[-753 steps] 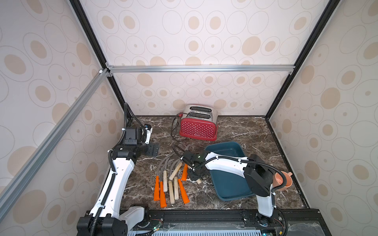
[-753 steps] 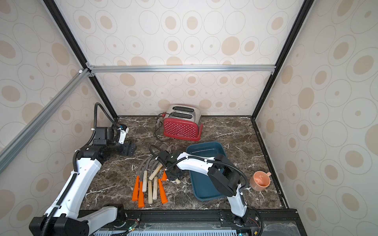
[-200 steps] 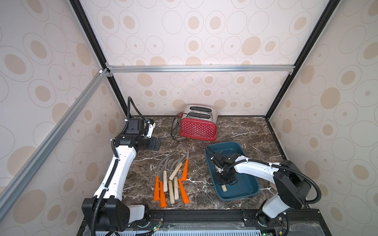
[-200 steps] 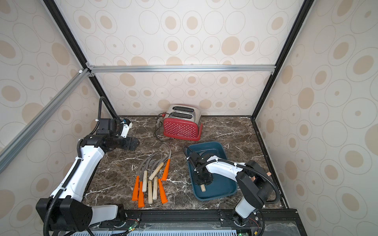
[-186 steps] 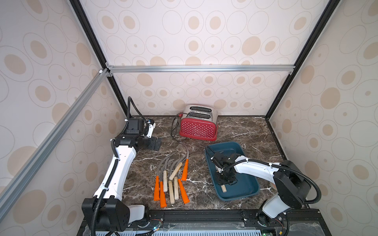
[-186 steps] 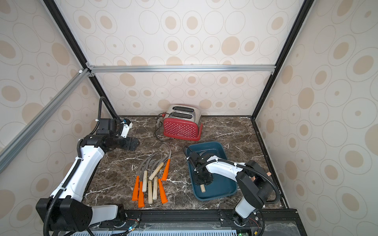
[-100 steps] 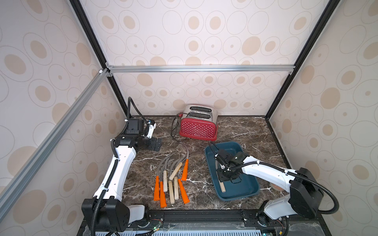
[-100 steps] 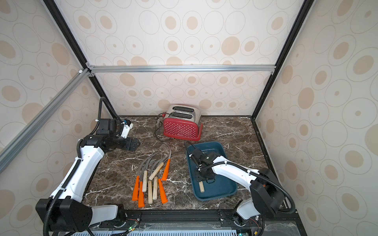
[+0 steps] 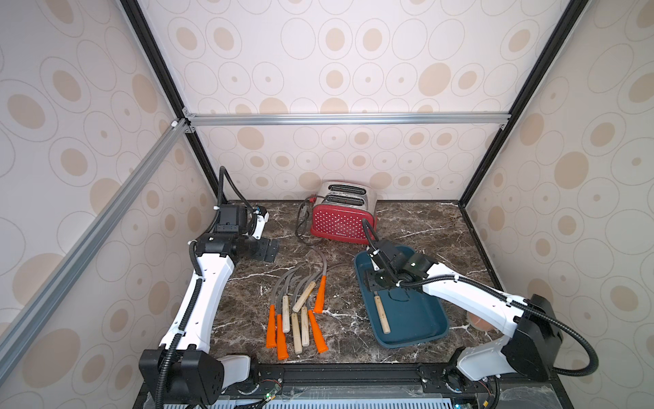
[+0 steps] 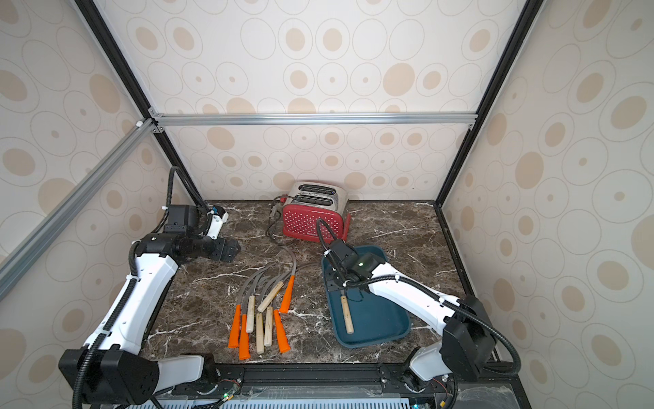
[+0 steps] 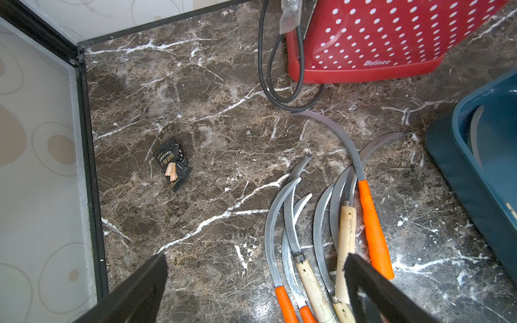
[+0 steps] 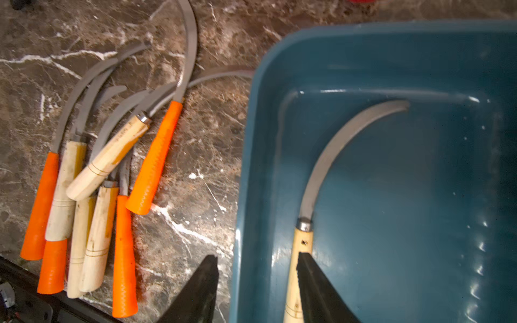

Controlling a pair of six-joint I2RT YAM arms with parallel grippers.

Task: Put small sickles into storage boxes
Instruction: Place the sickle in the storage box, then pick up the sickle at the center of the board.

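- Storage box, a shallow teal-blue rectangular plastic tray [image 9: 417,318]: right of centre, near side.
- Small sickles with grey curved blades and orange or wooden handles [image 9: 304,329]: eight heaped left of the tray; one wooden-handled sickle [image 9: 382,313] lies inside.
- Right gripper [image 12: 257,256]: fingers apart, empty, above the tray's left rim.
- Left gripper [image 11: 256,256]: fingers spread, empty, far left.

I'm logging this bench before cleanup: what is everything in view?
Tray: one, teal, front right.
Sickle in the tray: one, wooden handle, grey blade.
Loose sickles: eight, four orange-handled and four wooden-handled, heaped left of the tray.
Toaster: one, red with white dots, at the back.
Cord: one, black, beside the toaster.
Wrapper: one, black, left of the loose sickles.
Peach thing: one, mostly hidden behind the right arm.
Left fingers: two, black, open, nothing between them.
Right fingers: two, black, open, over the tray's edge.
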